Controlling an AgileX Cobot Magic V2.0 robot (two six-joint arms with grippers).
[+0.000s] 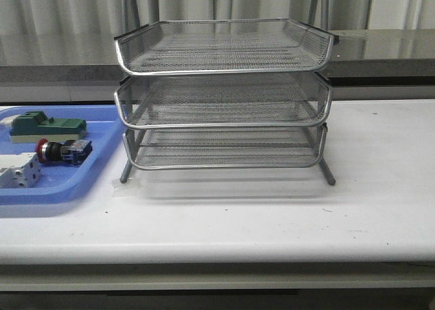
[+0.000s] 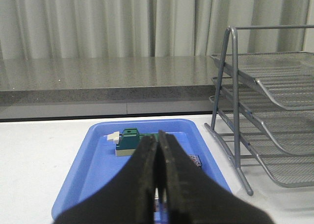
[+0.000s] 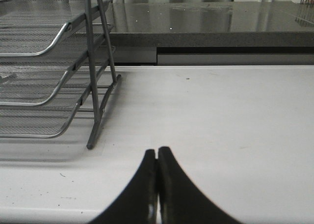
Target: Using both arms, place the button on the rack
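With both grippers closed and empty, the left gripper (image 2: 157,184) should be opened wide before the button (image 1: 62,150) at frame left is approached.

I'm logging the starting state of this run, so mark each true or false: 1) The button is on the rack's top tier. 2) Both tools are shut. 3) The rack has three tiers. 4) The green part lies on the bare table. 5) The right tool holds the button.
1) False: the button lies in the blue tray, left of the rack.
2) True: the left tool and right tool both show fingers pressed together.
3) True.
4) False: the green part sits inside the blue tray.
5) False: the right tool is empty, over bare table.
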